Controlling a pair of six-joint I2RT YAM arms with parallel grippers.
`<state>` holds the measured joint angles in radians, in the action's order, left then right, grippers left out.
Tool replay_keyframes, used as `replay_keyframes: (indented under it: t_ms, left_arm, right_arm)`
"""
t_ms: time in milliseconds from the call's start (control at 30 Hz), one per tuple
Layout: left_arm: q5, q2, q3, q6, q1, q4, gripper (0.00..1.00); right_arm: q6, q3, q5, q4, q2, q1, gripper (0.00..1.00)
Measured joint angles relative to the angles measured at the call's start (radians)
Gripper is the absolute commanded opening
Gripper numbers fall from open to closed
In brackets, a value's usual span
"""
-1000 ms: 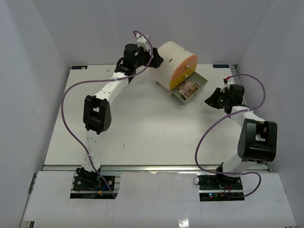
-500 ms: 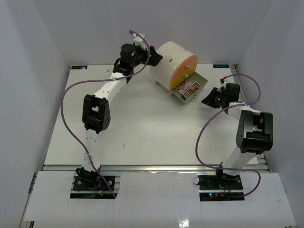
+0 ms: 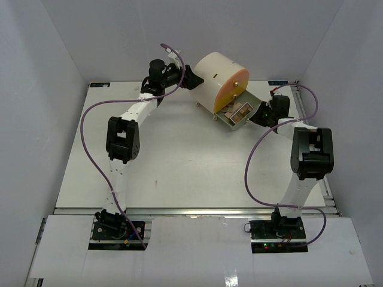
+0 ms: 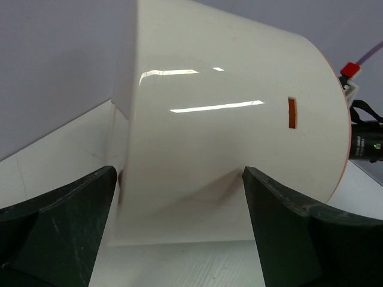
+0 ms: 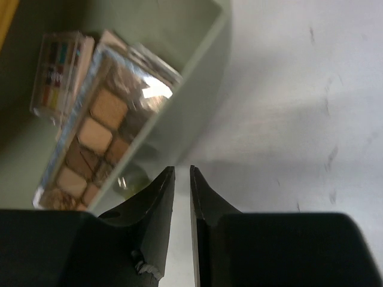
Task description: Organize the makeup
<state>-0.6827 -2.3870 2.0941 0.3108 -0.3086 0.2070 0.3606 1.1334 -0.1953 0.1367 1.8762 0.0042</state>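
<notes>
Flat pink and brown palettes (image 3: pixel 238 111) lie in the open green drawer (image 3: pixel 250 101) of the round cream box (image 3: pixel 215 75). In the right wrist view a large palette (image 5: pixel 96 137) and a smaller one (image 5: pixel 60 72) lie inside the drawer wall (image 5: pixel 185 95). My right gripper (image 3: pixel 259 115) is at the drawer's front; its jaws (image 5: pixel 182 170) are nearly together with nothing between them. My left gripper (image 3: pixel 190 79) is open, its fingers either side of the box's curved back (image 4: pixel 227 131). No sponges or lipstick tubes are in view.
The box's orange face (image 3: pixel 234 88) points to the front right. A round greenish knob (image 5: pixel 130 181) shows under the drawer's front edge. White walls enclose the table (image 3: pixel 179 161) at the back and sides. Purple cables loop from both arms.
My right gripper has moved left and back, from beside the drawer up to its front edge. My left wrist has turned slightly behind the box.
</notes>
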Motion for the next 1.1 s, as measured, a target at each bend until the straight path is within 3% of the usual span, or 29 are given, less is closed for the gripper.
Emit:
replay_keyframes:
  t_ms: [200, 667, 1100]
  left_arm:
    - [-0.033, -0.009, 0.000, -0.004, 0.002, 0.007, 0.98]
    - [-0.059, -0.011, -0.011, -0.008, 0.006, 0.018, 0.98]
    - [-0.044, -0.008, -0.027, 0.012, 0.010, 0.029, 0.98]
  right_arm:
    - [-0.001, 0.149, 0.047, -0.007, 0.131, 0.050, 0.24]
    - [0.053, 0.324, -0.087, 0.072, 0.293, 0.109, 0.37]
    - [0.119, 0.315, -0.164, 0.165, 0.335, 0.090, 0.43]
